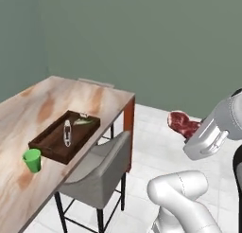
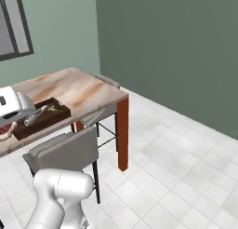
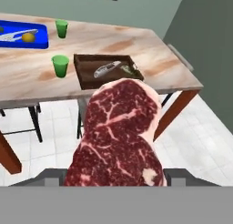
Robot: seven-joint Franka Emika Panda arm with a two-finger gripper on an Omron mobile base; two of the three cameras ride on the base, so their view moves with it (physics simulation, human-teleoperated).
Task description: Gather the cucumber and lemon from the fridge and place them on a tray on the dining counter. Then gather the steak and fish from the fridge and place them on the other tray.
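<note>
We held the steak [image 3: 119,136] in our gripper [image 1: 189,132], up in the air off the end of the counter [image 1: 28,118] and well apart from it. In the hand view the slab stood straight up from between our fingers and hid the tips, so we took them to be pinched on the meat. In the left base view its red end stuck out past the hand, above the tiled floor [image 1: 156,147].

On the counter sat two trays. The brown tray [image 3: 86,77] lay near the counter's end and held the fish [image 3: 107,68] — silvery, lying aslant — with something small and green [image 1: 84,123] at the tray's far edge; we could not tell what it was. The blue tray [image 3: 41,40] stood farther along the counter and held the lemon [image 3: 29,37] beside a pale long thing [image 3: 13,35] that we could not make out for certain.

Two green cups stood on the bare wood — one cup [image 3: 60,66] just beside the brown tray, the other cup [image 3: 61,28] just beside the blue one. A grey chair [image 1: 101,173] was pushed in at the counter's near side, below the brown tray.
</note>
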